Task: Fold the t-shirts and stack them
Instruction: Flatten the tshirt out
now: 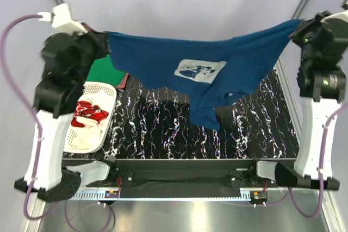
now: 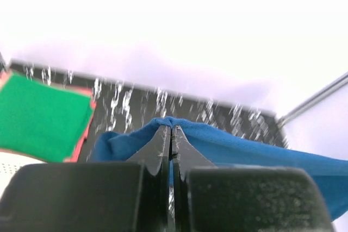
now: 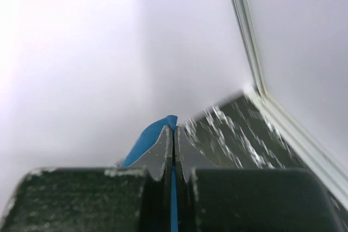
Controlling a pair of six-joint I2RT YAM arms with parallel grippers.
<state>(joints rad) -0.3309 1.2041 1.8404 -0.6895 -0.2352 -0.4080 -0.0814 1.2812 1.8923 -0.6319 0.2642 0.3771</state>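
A dark navy blue t-shirt (image 1: 206, 69) with a white print hangs stretched in the air between both arms, its lower part drooping toward the black marbled table (image 1: 163, 129). My left gripper (image 1: 105, 41) is shut on the shirt's left corner, seen in the left wrist view (image 2: 172, 127) with the blue cloth (image 2: 244, 148) pinched. My right gripper (image 1: 296, 26) is shut on the right corner; the right wrist view (image 3: 174, 129) shows blue cloth (image 3: 149, 137) between the jaws. A folded green t-shirt (image 1: 104, 70) lies on a reddish-pink one (image 1: 123, 81) at the table's back left, also in the left wrist view (image 2: 38, 115).
A white lattice basket (image 1: 92, 118) stands at the left edge of the table and holds a red t-shirt with white print (image 1: 89, 115). A metal frame rail (image 1: 285, 91) runs along the table's right side.
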